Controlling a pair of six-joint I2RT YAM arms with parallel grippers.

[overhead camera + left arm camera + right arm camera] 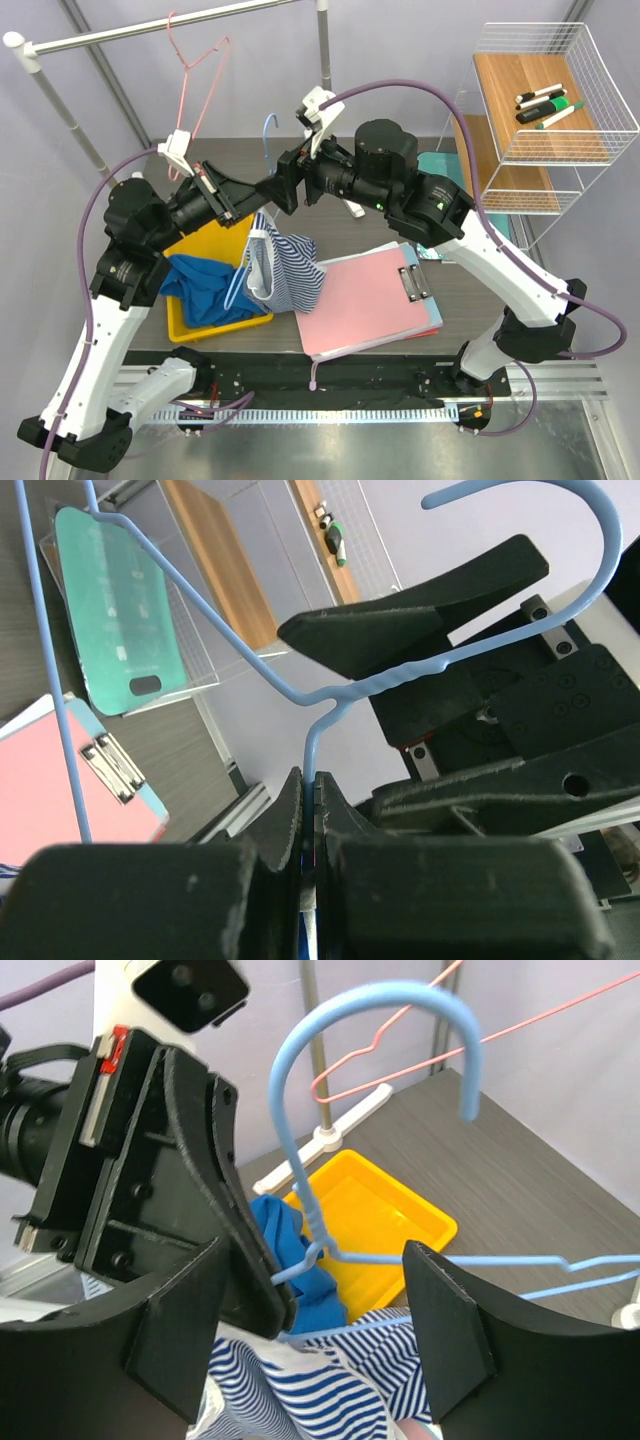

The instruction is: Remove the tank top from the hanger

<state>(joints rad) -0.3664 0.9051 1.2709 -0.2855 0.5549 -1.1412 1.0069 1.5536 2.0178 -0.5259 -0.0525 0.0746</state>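
Note:
The light-blue wire hanger (268,128) is held up over the table, and the blue-and-white striped tank top (290,268) hangs from its lower wire. My left gripper (258,197) is shut on the hanger, its pads pinching the wire (308,780) just below the twisted neck. My right gripper (273,189) faces it from the right and is open. Its fingers (445,1330) straddle the hanger neck (312,1215) without touching it, and the tank top (320,1390) lies just below them. The hook (400,1000) points up, free of the rail.
A yellow tray (215,245) holding a blue cloth (205,290) sits under the left arm. A pink clipboard (370,295) lies at centre right. A pink hanger (195,75) hangs on the rail (150,30). A wire basket rack (545,95) stands at the right.

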